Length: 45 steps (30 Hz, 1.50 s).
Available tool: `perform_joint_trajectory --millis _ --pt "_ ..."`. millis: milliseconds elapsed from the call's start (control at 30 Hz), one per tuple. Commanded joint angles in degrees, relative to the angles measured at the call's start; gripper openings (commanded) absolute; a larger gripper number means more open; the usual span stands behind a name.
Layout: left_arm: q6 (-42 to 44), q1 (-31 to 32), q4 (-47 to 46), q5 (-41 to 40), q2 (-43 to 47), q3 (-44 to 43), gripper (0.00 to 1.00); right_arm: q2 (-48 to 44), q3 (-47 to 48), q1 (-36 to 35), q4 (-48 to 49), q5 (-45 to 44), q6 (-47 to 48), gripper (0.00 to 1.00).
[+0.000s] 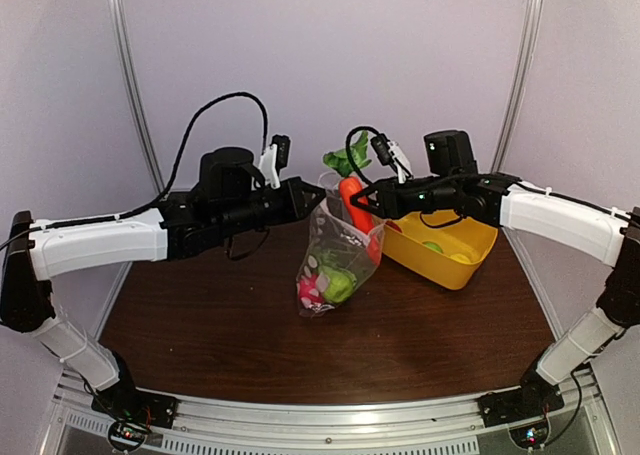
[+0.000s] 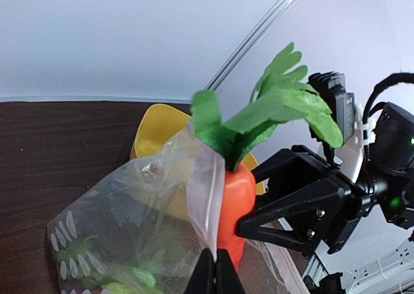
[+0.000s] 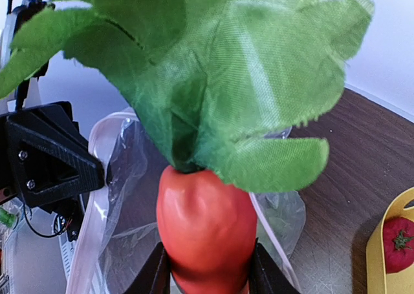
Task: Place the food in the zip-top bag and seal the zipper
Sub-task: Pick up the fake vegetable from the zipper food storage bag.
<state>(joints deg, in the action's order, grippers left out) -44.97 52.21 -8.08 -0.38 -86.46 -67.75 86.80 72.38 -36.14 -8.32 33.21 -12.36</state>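
Note:
The zip-top bag hangs mouth-up over the table, with pink and green food in its bottom. My left gripper is shut on the bag's mouth edge, pinching the pale zipper. My right gripper is shut on the orange carrot, whose green top points upward. The carrot stands upright at the bag's mouth, its lower end hidden behind the plastic. In the top view the left gripper and right gripper face each other across the mouth.
A yellow basket stands right of the bag, under the right arm, with green and yellow food in it. A red piece shows in it in the right wrist view. Dark wooden table lies below; purple walls behind.

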Motion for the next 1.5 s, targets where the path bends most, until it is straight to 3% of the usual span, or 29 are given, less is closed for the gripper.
perform_joint_trajectory --millis 0,300,600,1100,1300,1467 --pt "0.33 -0.53 -4.49 -1.13 1.06 1.45 0.00 0.02 4.92 -1.22 -9.45 -11.29 -2.70 0.12" --pt "1.82 -0.53 -3.09 -0.82 -0.24 1.76 0.00 2.11 4.04 -3.38 -11.43 -6.02 -9.99 0.15" --pt "1.77 -0.53 -1.32 -3.61 -0.48 1.50 0.00 0.96 4.65 -5.33 -15.45 -5.12 0.51 0.15" --pt "1.16 -0.53 1.78 -5.21 0.13 1.41 0.00 -3.15 4.24 -2.77 -18.78 3.63 9.37 0.16" --pt "1.07 -0.57 -0.18 -4.07 0.67 1.31 0.00 -2.32 1.30 -2.87 -19.48 1.70 8.95 0.20" --pt "1.26 -0.53 -5.33 -1.52 1.78 2.95 0.00 2.85 4.93 -2.95 -25.18 3.47 8.32 0.23"
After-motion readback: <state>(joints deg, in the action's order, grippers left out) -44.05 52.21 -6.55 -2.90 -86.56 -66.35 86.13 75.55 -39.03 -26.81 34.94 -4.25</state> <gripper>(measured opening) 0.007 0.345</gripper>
